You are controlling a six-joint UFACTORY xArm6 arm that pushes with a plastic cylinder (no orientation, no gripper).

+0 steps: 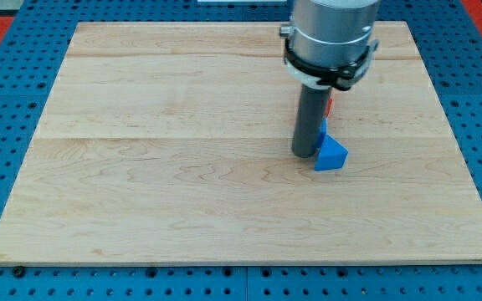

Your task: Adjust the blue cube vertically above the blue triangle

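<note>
tip (305,154) resting on the wooden counter (182,167), right of centre. just at 3 o'clock of the tip, touching or almost touching it, a blue triangle (331,155). behind the rod, at about 1 o'clock, a small red block (328,106), mostly hidden, shape not clear. the blue cube partly hidden behind the rod. a small blue edge near the rod, just above the triangle, belongs to the cube.

no fingers here, only a straight rod, so wide or narrow has no meaning; nothing held.

judgement on the step: cube needed at 12 o'clock of the triangle, in line with it. good way probably: approach from the side away from the goal, pushing through the cube's middle so it slides straight and does not turn. short, slow pushes better than one long one. danger: tip so close to the triangle, any move toward 3 o'clock would shift the triangle and move the target itself. also care for the red block near the goal place.
</note>
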